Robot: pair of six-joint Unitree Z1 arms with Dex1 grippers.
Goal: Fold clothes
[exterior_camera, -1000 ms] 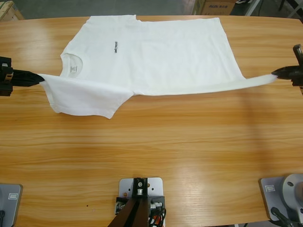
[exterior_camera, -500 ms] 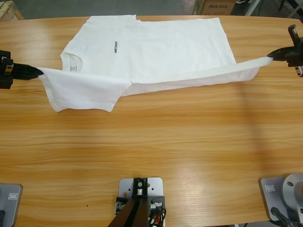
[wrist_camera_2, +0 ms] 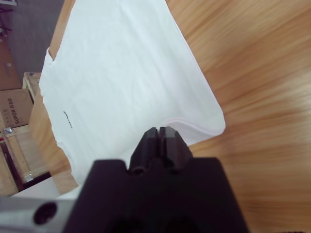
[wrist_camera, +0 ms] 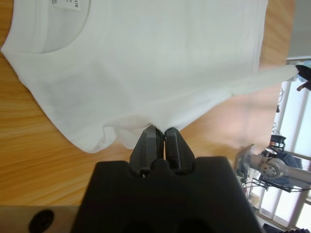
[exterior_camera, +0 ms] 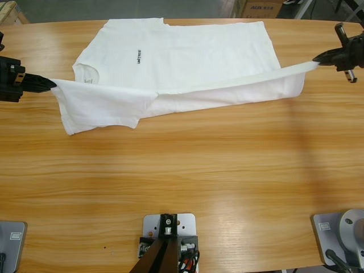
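- The white T-shirt (exterior_camera: 187, 57) lies across the far half of the wooden worktop (exterior_camera: 187, 187), collar (exterior_camera: 85, 71) toward the left of the high view, hem toward the right; the small dark chest lettering (exterior_camera: 139, 55) faces up
- Its near long edge is lifted off the wood and stretched in a taut band between the two arms, folding over the body of the shirt; the rest of the garment lies flat
- Left claw (exterior_camera: 50, 83) comes in from the left edge of the high view; its jaws are pressed together on the cloth at the shoulder, beside the near sleeve (exterior_camera: 99, 111); the sleeve hangs down from there and rests on the wood
- In the left wrist view the claw (wrist_camera: 160, 136) pinches a bunched fold of white fabric; the collar and the neck label (wrist_camera: 68, 4) sit at the upper left; the lifted band runs off to the far right
- Right claw (exterior_camera: 318, 58) enters at the upper right of the high view, jaws clamped on the hem corner, held above the worktop
- In the right wrist view the claw (wrist_camera_2: 158, 136) is closed, its tips against the shirt's edge; the fabric spreads away beyond them, with bare wood to the right
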